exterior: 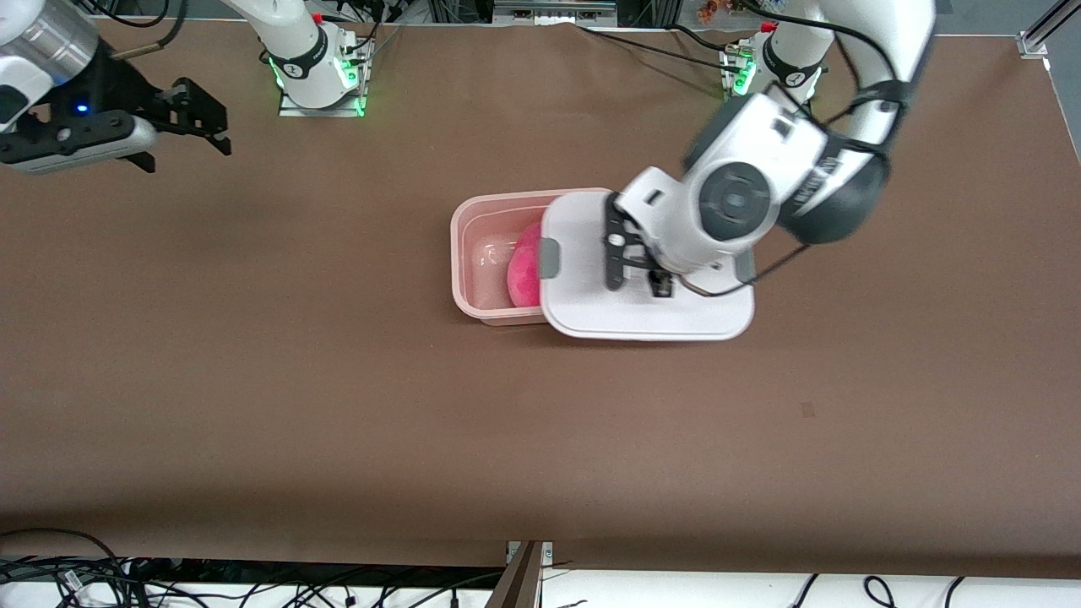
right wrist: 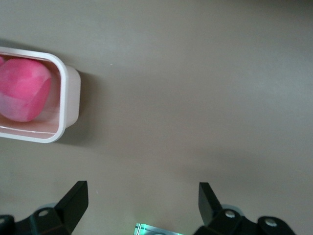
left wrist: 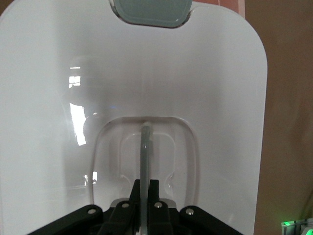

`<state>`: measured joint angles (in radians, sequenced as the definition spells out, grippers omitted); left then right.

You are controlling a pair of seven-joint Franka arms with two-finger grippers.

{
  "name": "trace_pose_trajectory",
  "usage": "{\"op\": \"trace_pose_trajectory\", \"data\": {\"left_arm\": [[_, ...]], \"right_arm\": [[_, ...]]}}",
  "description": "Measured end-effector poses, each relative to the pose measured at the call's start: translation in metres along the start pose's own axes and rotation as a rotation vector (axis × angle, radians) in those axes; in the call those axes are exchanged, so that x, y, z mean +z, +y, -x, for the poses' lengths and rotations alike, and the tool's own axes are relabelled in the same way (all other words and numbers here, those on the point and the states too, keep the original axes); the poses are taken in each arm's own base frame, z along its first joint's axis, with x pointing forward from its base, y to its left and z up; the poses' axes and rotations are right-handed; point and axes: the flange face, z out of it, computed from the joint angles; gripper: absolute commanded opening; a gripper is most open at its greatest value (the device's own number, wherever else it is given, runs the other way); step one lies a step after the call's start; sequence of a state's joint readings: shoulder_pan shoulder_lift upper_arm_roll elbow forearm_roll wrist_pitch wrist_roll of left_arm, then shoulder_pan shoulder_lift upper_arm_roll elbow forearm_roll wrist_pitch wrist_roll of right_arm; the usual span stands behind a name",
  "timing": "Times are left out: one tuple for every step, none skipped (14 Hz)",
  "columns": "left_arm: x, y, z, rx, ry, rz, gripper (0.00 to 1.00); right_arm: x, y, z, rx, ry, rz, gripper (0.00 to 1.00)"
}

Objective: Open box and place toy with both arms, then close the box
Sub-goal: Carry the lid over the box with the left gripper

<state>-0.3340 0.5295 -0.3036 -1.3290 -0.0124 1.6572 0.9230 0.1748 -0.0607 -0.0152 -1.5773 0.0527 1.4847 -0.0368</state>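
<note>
The translucent pink box (exterior: 473,253) stands open mid-table with the hot-pink toy (exterior: 525,266) inside, half hidden under the lid. My left gripper (exterior: 639,272) is shut on the clear centre handle (left wrist: 145,147) of the white lid (exterior: 591,308) and holds it over the box's end toward the left arm. The left wrist view shows the lid (left wrist: 146,73), a grey clip (left wrist: 149,12) and my left gripper (left wrist: 146,183) clamped on the handle. My right gripper (exterior: 211,118) is open and empty, waiting at the right arm's end of the table. The right wrist view shows the right gripper (right wrist: 143,196), the box (right wrist: 63,112) and the toy (right wrist: 24,88).
The brown table (exterior: 338,405) stretches wide around the box. The two arm bases (exterior: 317,76) (exterior: 773,72) stand along the edge farthest from the front camera. Cables (exterior: 84,574) lie below the table's near edge. A green-lit base plate (right wrist: 156,229) shows in the right wrist view.
</note>
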Motion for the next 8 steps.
{"op": "trace_pose_trajectory", "data": {"left_arm": [[0.01,0.009,-0.022,-0.005,-0.006,-0.015,0.0],[0.022,0.017,-0.041,-0.012,-0.009,-0.027,0.0],[0.033,0.024,-0.059,-0.022,-0.014,-0.039,0.0],[0.046,0.032,-0.076,-0.035,-0.023,-0.05,0.0],[0.058,0.039,-0.09,-0.049,-0.031,-0.058,0.0],[0.069,0.043,-0.099,-0.062,-0.041,-0.063,0.0],[0.078,0.045,-0.105,-0.074,-0.05,-0.063,0.0],[0.087,0.046,-0.109,-0.083,-0.056,-0.059,0.0]], "right_arm": [[0.002,0.01,-0.001,0.019,-0.005,-0.002,1.0],[0.004,0.016,-0.002,0.029,-0.008,-0.003,1.0],[0.005,0.017,-0.002,0.031,-0.009,-0.001,1.0],[0.004,0.017,-0.002,0.031,-0.008,0.003,1.0],[0.001,0.017,-0.002,0.03,-0.001,0.011,1.0],[-0.004,0.017,-0.002,0.028,0.007,0.027,1.0],[-0.008,0.016,-0.002,0.025,0.014,0.047,1.0],[-0.011,0.015,-0.002,0.021,0.02,0.063,1.0]]}}
